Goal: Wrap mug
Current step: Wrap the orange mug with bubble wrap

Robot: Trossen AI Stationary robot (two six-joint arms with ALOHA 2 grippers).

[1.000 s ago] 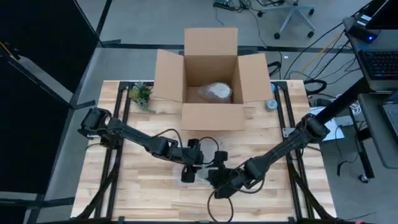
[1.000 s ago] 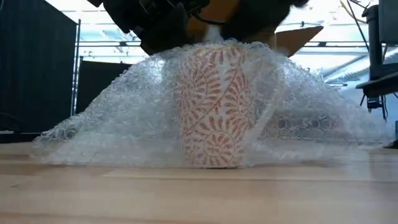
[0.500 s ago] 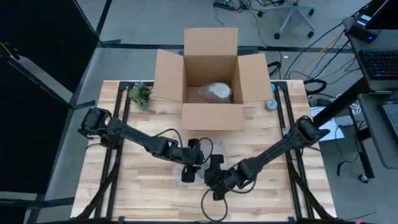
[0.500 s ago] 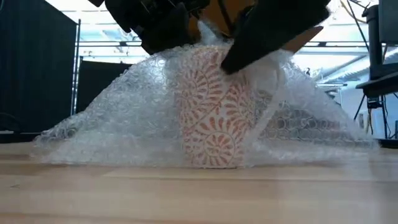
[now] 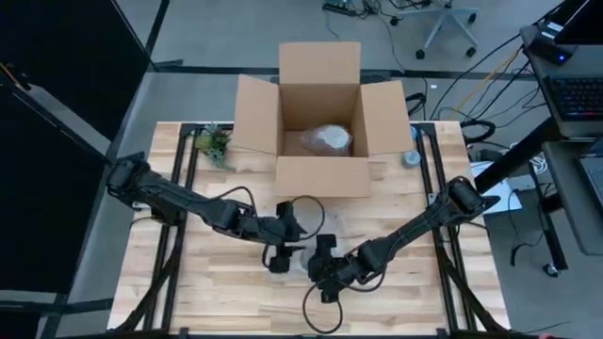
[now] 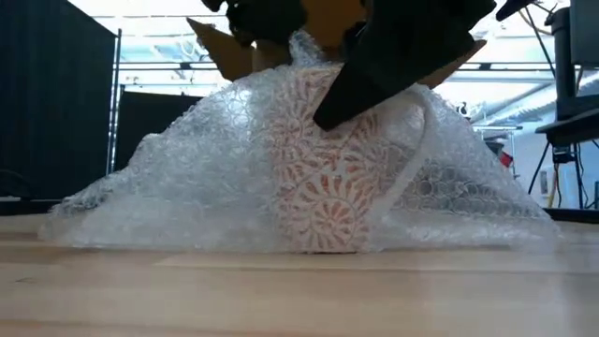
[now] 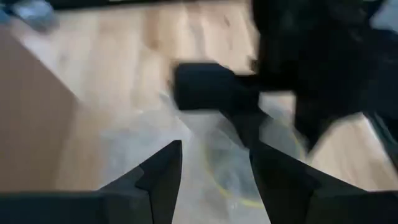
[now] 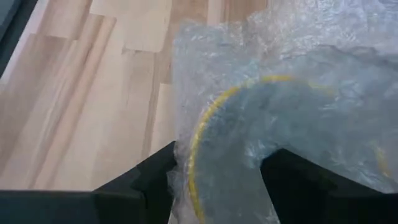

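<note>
Counts: one mug, one sheet of wrap, one box, two grippers.

Far left, by the table's rear corner: one small green plant (image 5: 215, 143).

My left gripper (image 5: 280, 256) hovers just above the near-centre of the pale wooden slat table (image 5: 207, 292), fingers spread apart with nothing between them, at the left side of the wrap.

One white mug with an orange fern pattern and yellow rim (image 6: 323, 178) stands upright on the table, draped under one clear bubble-wrap sheet (image 6: 178, 197).

My right gripper (image 5: 322, 268) presses on the mug's top from the right; fingers (image 8: 301, 186) parted around the wrapped rim.

Behind: one open brown cardboard box (image 5: 320, 118) holding one bubble-wrapped bundle (image 5: 325, 139).
</note>
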